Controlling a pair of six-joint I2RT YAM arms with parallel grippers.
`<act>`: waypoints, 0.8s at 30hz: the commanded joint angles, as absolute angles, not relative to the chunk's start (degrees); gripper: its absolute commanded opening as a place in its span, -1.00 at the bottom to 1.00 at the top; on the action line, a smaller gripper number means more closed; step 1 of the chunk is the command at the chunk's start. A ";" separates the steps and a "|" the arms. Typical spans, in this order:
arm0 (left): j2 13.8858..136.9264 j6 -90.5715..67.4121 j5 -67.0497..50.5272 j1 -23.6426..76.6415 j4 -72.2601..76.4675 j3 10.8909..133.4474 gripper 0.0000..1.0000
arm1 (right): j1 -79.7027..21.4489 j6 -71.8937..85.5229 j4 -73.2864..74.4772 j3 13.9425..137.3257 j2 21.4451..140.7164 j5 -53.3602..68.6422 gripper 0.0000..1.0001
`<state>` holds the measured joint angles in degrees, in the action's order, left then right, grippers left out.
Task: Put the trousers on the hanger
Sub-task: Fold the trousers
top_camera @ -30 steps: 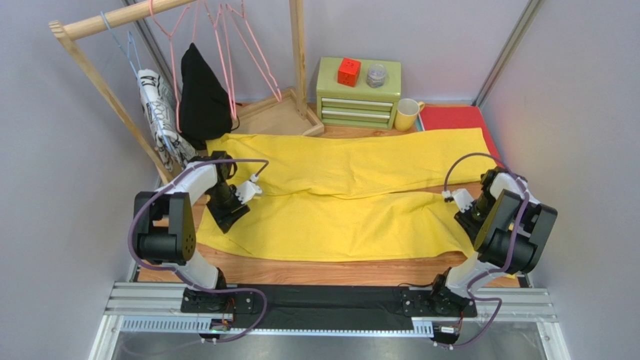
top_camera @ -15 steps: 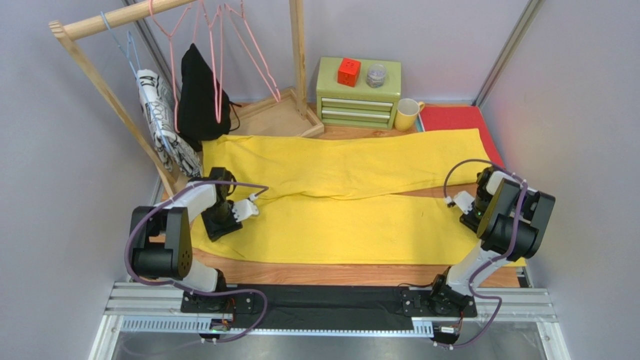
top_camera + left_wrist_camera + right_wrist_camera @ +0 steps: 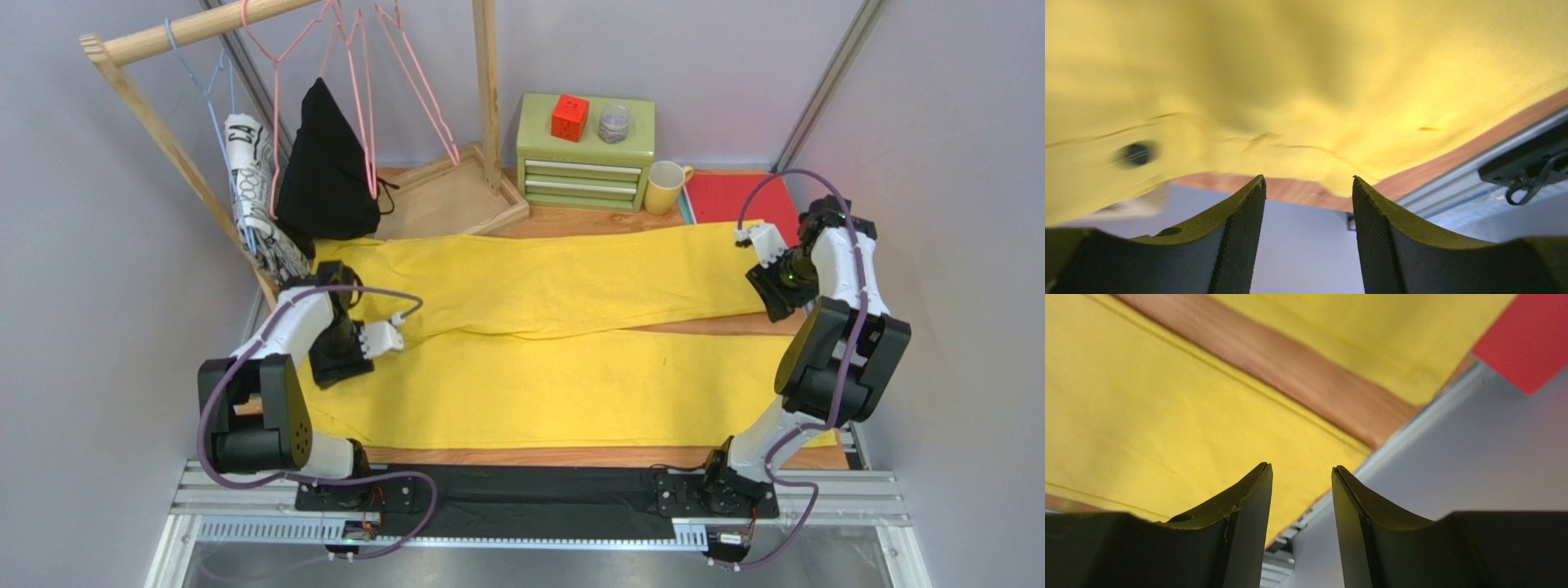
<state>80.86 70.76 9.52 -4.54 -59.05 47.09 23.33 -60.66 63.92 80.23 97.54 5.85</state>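
Two ends of trousers [image 3: 552,331] covered at once: found left gripper [image 3: 1308,187] over the waist end at the table's left edge, and right gripper [image 3: 1301,471] up by the far leg's cuff, near red mat [image 3: 724,196]. Read both claws as parted, nothing between the fingers, no cloth pinched. Found trousers lying flat across table [image 3: 724,324], legs running left to right with a bare wood strip between, well apart from hanger [image 3: 426,88] hung on rack [image 3: 184,31] at far left, beside black garment [image 3: 321,165]. Judged the spread as preparation: laid flat for folding leg onto leg before draping over hanger. From top view, got both arms' placing, rack and hanger; could not make out finger gaps there. From left wrist view, got the open jaws and a blurred cloth edge, possibly a buttonhole. From right wrist view, got both leg hems, wood strip and mat corner; no hanger.
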 commanded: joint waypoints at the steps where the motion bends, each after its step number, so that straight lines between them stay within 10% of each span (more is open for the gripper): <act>1: 80.15 66.90 -3.42 -4.75 -66.62 59.66 0.25 | 16.55 -49.77 60.04 84.90 103.08 9.94 -0.11; 10: 85.78 55.37 -10.72 -4.13 -65.75 68.99 0.30 | 10.99 -42.80 53.35 90.71 117.06 4.23 -0.41; 24: 91.84 48.34 -12.92 -3.08 -61.17 74.00 0.30 | 11.34 -61.34 52.80 61.11 105.50 -7.74 -0.62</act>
<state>89.97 51.03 -10.02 -3.95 -62.72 70.41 10.24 -54.04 46.39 70.57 107.94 -3.73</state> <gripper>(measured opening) 0.660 0.204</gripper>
